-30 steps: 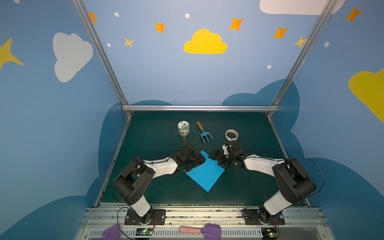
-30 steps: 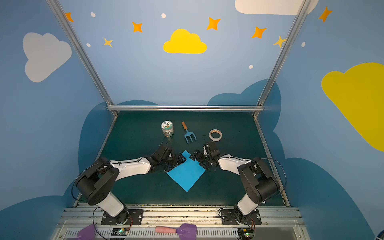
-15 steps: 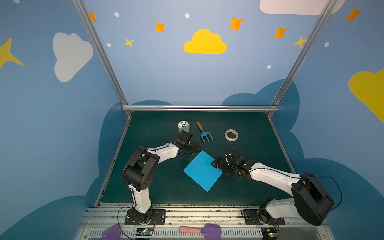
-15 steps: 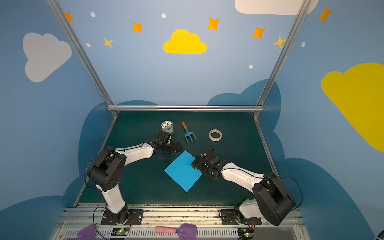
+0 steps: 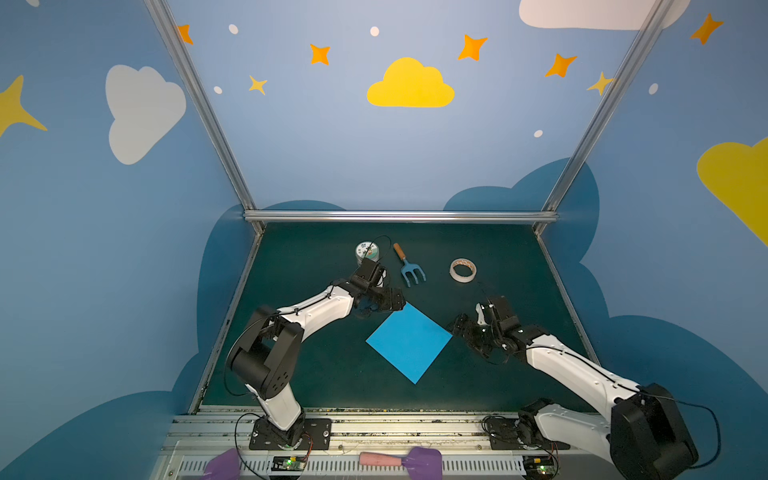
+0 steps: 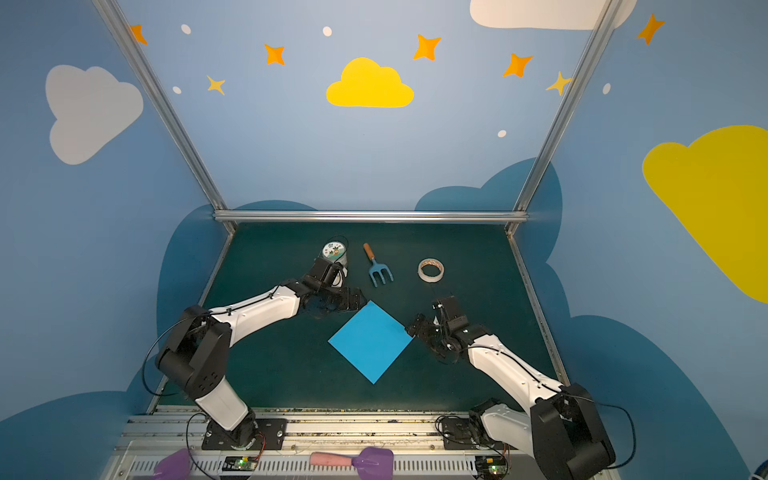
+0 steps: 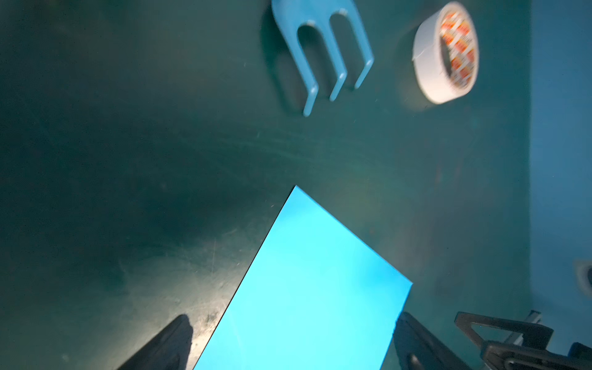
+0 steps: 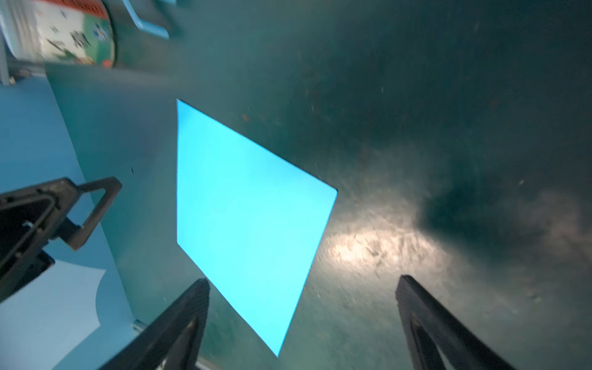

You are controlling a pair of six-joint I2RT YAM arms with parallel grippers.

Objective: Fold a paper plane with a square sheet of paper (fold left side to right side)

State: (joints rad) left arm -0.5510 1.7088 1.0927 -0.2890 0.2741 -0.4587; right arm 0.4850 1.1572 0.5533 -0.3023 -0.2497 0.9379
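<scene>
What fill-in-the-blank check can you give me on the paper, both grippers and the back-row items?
The square sheet of paper lies ____ on the table, unfolded.
The left gripper and the right gripper both stand ____.
Between the round tin and the tape roll lies a blue ____.
Missing words: flat; open; fork.

A second ago my grippers were huddled by the far corner of the square sheet of paper [image 5: 409, 343]. Since then the left gripper [image 5: 395, 302] crept toward the far edge of the table [image 5: 316, 374], and the right gripper [image 5: 457, 329] slid out toward its right edge.
</scene>
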